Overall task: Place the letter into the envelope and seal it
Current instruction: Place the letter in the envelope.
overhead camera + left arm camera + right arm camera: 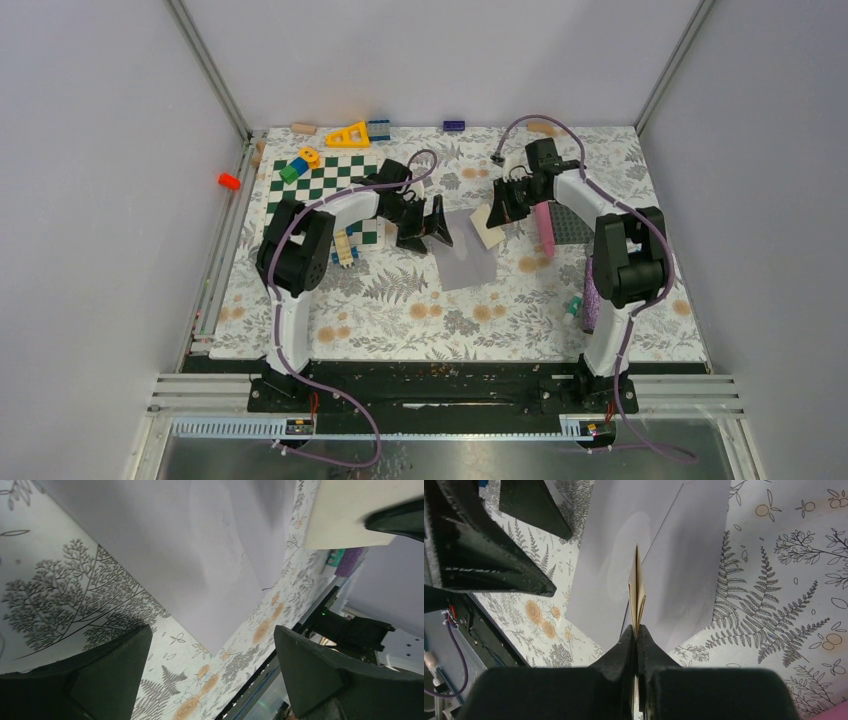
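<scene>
Two jobs are split between the arms: the right gripper (636,636) pinches the letter (637,592), a folded cream sheet held on edge above the envelope (466,258), while the left gripper (428,233) stands wide and empty at the envelope's left edge. Insertion is the step in hand, I judge. Next the crisp fold must meet the envelope's mouth. Where that opening lies is hard to read on smooth, pale lavender paper lying flat on the floral mat (400,320).
</scene>
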